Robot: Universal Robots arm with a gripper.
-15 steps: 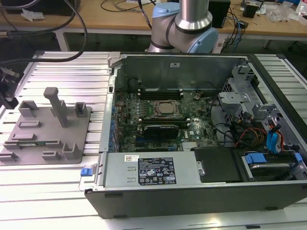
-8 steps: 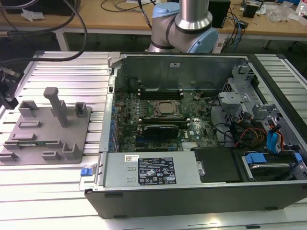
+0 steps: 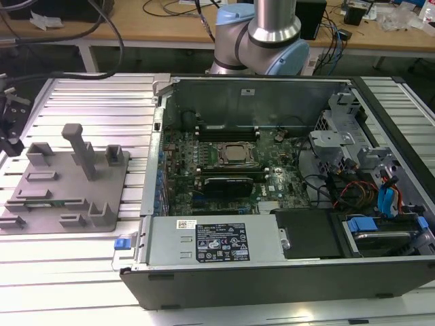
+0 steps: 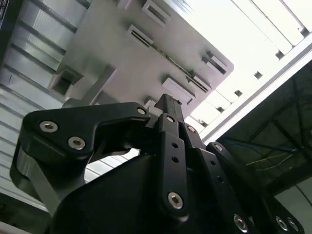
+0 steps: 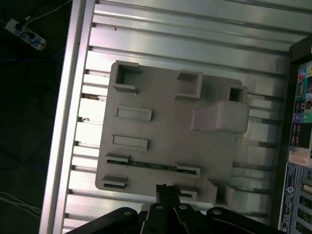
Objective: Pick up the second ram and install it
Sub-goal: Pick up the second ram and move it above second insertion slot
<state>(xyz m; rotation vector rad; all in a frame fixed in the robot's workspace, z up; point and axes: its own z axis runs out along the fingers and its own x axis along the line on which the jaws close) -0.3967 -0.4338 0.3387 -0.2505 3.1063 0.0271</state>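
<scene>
The work is at the picking-up step, and the pick is not yet done. The slim, long green ram stick (image 5: 151, 166) stands on its thin edge between two small holders on the flat grey plastic tray (image 5: 161, 126). In the exterior view the ram stick (image 3: 49, 202) sits along the tray's (image 3: 68, 187) near edge, close to the corner on the exterior view's left. The tray lies on the ribbed silver metal table (image 3: 88, 102), just beside the big open black computer case (image 3: 272, 282), which is where the stick has to go. The black metal gripper (image 5: 163, 187) hangs in the air above the tray, by the edge where the stick stands, and it touches nothing. It has nothing in it. It is shut. To my mind, picking up the stick calls for the gripper to line up over the middle of its long thin top and come straight down, so the stick does not tip in its holders. The silver and pale blue arm (image 3: 262, 34) stands at the table's far edge, behind the case, and goes up out of the picture. In the second wrist view the gripper (image 4: 168, 103) points down at the tray (image 4: 122, 63).
</scene>
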